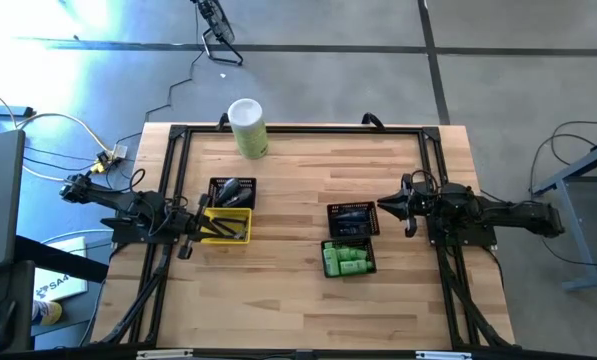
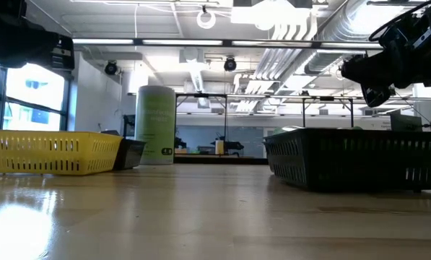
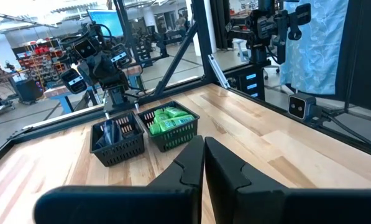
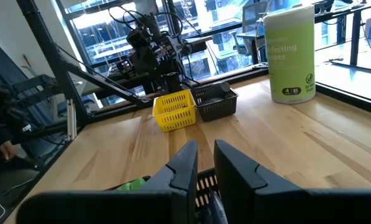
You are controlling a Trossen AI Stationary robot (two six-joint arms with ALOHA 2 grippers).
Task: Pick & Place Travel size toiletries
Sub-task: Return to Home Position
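Overhead: left gripper (image 1: 188,238) near bench's left edge, tips over yellow tray (image 1: 210,215). Right gripper (image 1: 386,205) toward right edge, beside black basket (image 1: 331,212) holding dark toiletries (image 1: 352,220). Green toiletries (image 1: 346,260) packed in second black basket (image 1: 325,258), touching first basket on side nearer front edge. Third black basket (image 1: 232,191) behind tray. Pale-green canister (image 1: 249,128) at back edge.
Low view: tray left, basket right, contents hidden.
Left wrist: fingers (image 3: 191,171) pressed together, nothing held.
Right wrist: fingers (image 4: 182,165) slightly parted, nothing between.
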